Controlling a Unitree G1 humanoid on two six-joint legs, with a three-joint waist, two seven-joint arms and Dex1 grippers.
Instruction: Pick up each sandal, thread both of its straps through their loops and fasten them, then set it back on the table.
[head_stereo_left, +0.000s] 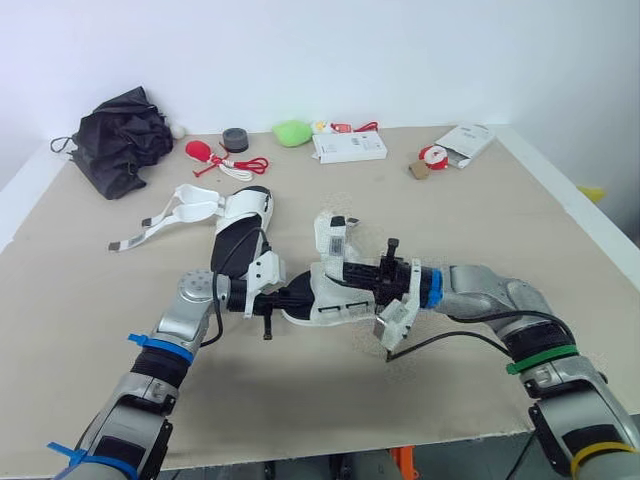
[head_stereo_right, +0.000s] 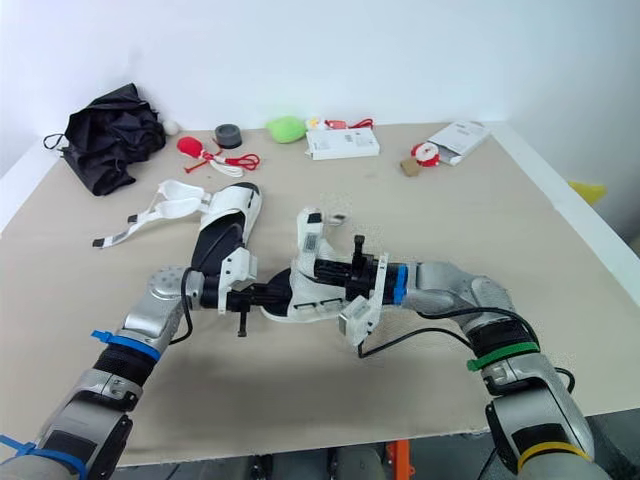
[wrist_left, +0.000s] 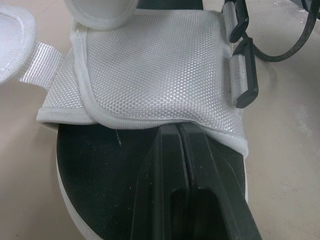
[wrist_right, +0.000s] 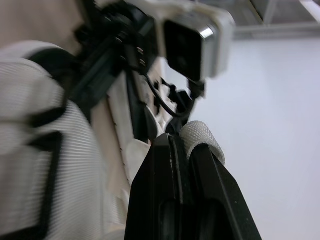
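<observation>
Both arms reach inward and meet over the middle of the beige counter (head_stereo_left: 480, 230), with a sandal (head_stereo_left: 335, 302) between them. The left end effector (wrist_left: 178, 128) is clenched, its fingers pressed together over the black insole and their tips at the hem of the white mesh upper (wrist_left: 155, 70). The right end effector (wrist_right: 181, 142) is clamped on a white ribbed strap (wrist_right: 202, 140). A second sandal (head_stereo_left: 238, 225) lies just behind, its straps loose. A black bag (head_stereo_left: 122, 140) and a white box (head_stereo_left: 349, 147) sit near the white wall.
</observation>
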